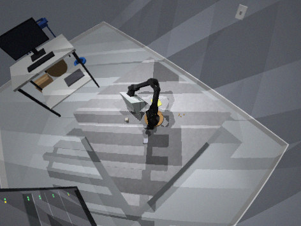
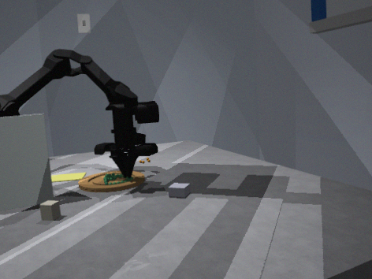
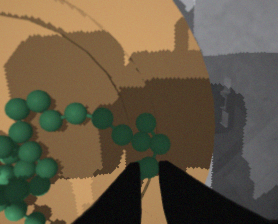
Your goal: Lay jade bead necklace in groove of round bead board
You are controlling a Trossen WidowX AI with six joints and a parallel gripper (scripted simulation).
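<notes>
Jade bead necklace (image 2: 114, 179) (image 3: 76, 113) in a loose tangle on the round bead board (image 1: 161, 119) (image 2: 85, 184) (image 3: 150, 15), with one end of its strand caught at the tips of the black gripper (image 1: 150, 129) (image 2: 128, 177) (image 3: 148, 170). The gripper's fingers are drawn nearly together, a narrow gap between them, and clamped on the strand, a green bead showing right at the tips. Just beyond that bead in the wrist view, a small cluster of beads lies close to the fingertips; from it a single line of beads runs across the wood to the main heap, which sits apart from the fingers at the left edge of that view. The strand crosses the curved line cut in the board's face, while the visible heap lies to the inner side of it, bunched rather than laid round the ring. In the exterior view the gripper points straight down over one side of the board, its tips low among the beads near the rim. A pale block (image 1: 145, 140) (image 2: 179, 190) sits near the board, and a yellow sheet (image 1: 158, 103) (image 2: 68, 176) lies on the other side, close to an upright grey-green panel (image 1: 137, 105) (image 2: 24, 158).
</notes>
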